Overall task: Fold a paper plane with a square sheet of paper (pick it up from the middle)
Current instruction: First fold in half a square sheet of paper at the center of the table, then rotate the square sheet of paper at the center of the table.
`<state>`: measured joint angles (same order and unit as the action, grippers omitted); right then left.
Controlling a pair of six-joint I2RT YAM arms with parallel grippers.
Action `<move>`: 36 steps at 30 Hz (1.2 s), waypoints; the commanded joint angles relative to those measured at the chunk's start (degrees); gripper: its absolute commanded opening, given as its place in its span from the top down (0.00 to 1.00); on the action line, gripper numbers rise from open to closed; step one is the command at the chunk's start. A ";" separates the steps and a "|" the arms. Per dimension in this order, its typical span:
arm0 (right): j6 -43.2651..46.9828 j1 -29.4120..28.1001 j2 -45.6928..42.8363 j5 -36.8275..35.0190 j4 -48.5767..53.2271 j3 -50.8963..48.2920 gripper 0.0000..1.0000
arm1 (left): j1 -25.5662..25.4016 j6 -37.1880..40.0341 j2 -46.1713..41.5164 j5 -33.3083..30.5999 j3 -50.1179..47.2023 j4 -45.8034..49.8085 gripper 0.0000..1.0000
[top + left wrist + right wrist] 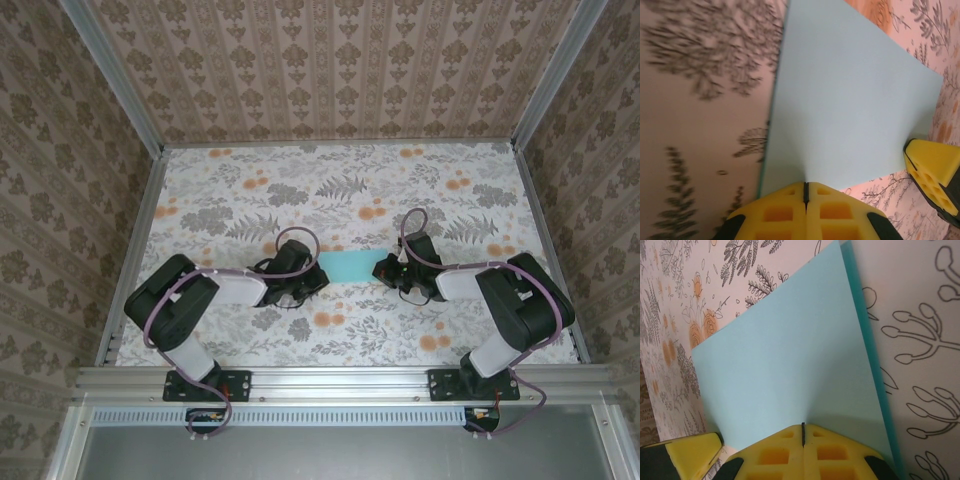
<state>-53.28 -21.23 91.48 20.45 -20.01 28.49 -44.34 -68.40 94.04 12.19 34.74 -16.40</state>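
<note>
- The walls [330, 60] on three sides carry brown striped wallpaper with a leaf motif, and metal rails stand at the corners.
- The bench [340, 180] has a pale cover printed with grey ferns and orange blossoms. A metal rail [340, 380] runs along its near edge, and both arm bases are bolted to it.
- The left arm [190, 300] rises from its base, bends at the elbow and reaches inward to the middle of the bench. The right arm [510, 300] mirrors it from the other side.
- The sheet of paper [350, 266] is plain light turquoise. From above it looks like a short slanted strip spanning the gap between the two arm tips, at the middle of the bench.
- In the left wrist view the sheet of paper [850, 110] spreads away from the fingers and casts a shadow on the bench cover along its near edge. In the right wrist view the sheet of paper [790, 365] has a thin darker turquoise band along its right edge. I cannot tell whether that band is a second layer.
- The left end effector [805, 192] has its yellow fingers pressed together, pinching one edge of the sheet, which puckers slightly towards the seam.
- The right end effector [803, 432] is likewise clamped on the opposite edge, with its yellow fingers meeting.
- Each wrist view shows the other arm's yellow tip at a lower corner of the paper.
</note>
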 commanded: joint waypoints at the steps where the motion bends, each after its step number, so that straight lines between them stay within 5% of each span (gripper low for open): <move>1: 2.48 1.68 1.99 -4.90 10.05 -2.64 0.98 | 3.23 -0.34 -0.08 -6.14 -2.63 11.87 1.00; 11: 7.24 1.52 -2.56 -4.54 18.81 4.46 0.96 | 9.26 8.37 -8.74 -3.77 1.95 23.61 0.98; 17: 10.71 -3.30 -3.29 -7.45 29.62 16.12 0.83 | 13.93 18.04 -13.83 -4.49 10.50 39.16 0.65; 21: 10.20 -8.47 2.13 -10.81 33.92 24.49 0.70 | 17.59 22.93 -15.30 -4.55 13.50 44.18 0.38; 26: 9.35 -14.07 11.62 -13.17 38.47 35.40 0.66 | 21.99 27.67 -16.63 -7.36 15.46 48.53 0.14; 30: 8.90 -16.71 18.10 -13.74 40.65 42.19 0.66 | 25.28 28.77 -18.46 -7.92 14.76 49.57 0.00; 36: 9.83 -18.65 24.91 -11.85 44.45 48.37 0.68 | 28.31 29.40 -20.59 -8.71 13.53 50.94 0.00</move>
<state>-43.77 -39.22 114.34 8.82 19.46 74.08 -17.10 -40.86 74.81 4.67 49.10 31.70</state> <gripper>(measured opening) 0.328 0.997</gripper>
